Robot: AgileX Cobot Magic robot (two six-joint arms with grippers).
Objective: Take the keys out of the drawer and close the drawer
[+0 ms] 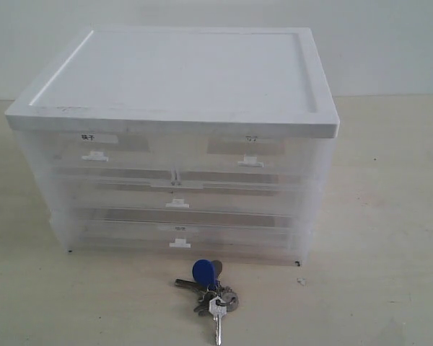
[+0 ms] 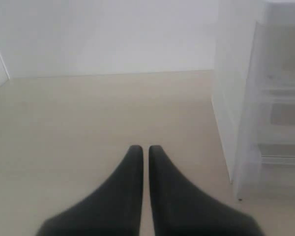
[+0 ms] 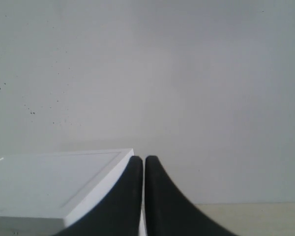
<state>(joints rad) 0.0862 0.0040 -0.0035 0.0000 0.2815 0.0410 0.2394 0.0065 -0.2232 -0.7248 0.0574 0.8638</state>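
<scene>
The keys (image 1: 212, 294), a bunch with a round blue fob (image 1: 204, 272), lie on the table just in front of the cabinet. The drawer (image 1: 94, 149) is the upper left half-width one, with a bold black label and a white tab handle; it sits flush with its neighbour, pushed in. Neither gripper shows in the exterior view. In the left wrist view my left gripper (image 2: 145, 150) is shut on nothing, over bare table beside the cabinet (image 2: 265, 103). In the right wrist view my right gripper (image 3: 143, 161) is shut and empty, up at the level of the cabinet's white top (image 3: 54, 182).
The translucent cabinet (image 1: 177, 187) has a white lid (image 1: 180, 72), a second half-width drawer (image 1: 249, 151) at the upper right and full-width drawers (image 1: 177, 198) below. A pale wall stands behind. Beige table (image 1: 390, 274) extends on both sides and in front.
</scene>
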